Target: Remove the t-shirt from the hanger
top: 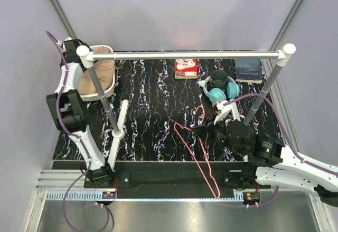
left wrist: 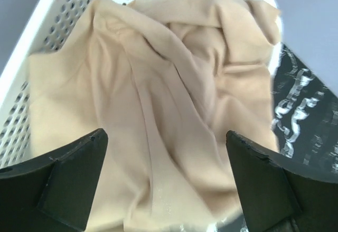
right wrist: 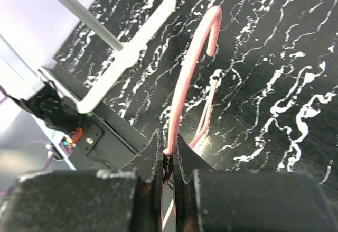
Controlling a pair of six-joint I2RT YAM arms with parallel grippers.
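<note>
Black white-veined desk [top: 153, 116] is carrying a white perforated basket [left wrist: 53, 20] at far left, where the crumpled tan fabric t-shirt [left wrist: 169, 100] is lying, free of the thin pink wire hanger [top: 198, 155]. Left fingers [left wrist: 68, 174] are hovering spread wide over the shirt; right fingers [right wrist: 187, 163] are pinching the hanger at near centre. Removal is looking done; next, probably, releasing the hanger and withdrawing.

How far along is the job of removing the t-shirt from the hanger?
Done: the tan-beige soft fabric t-shirt lies crumpled in the white perforated basket, off the thin pink-red wire hanger. In hand: the right claw is shut on the bare hanger; the left claw stands open over the shirt. Left: seemingly nothing.
</note>
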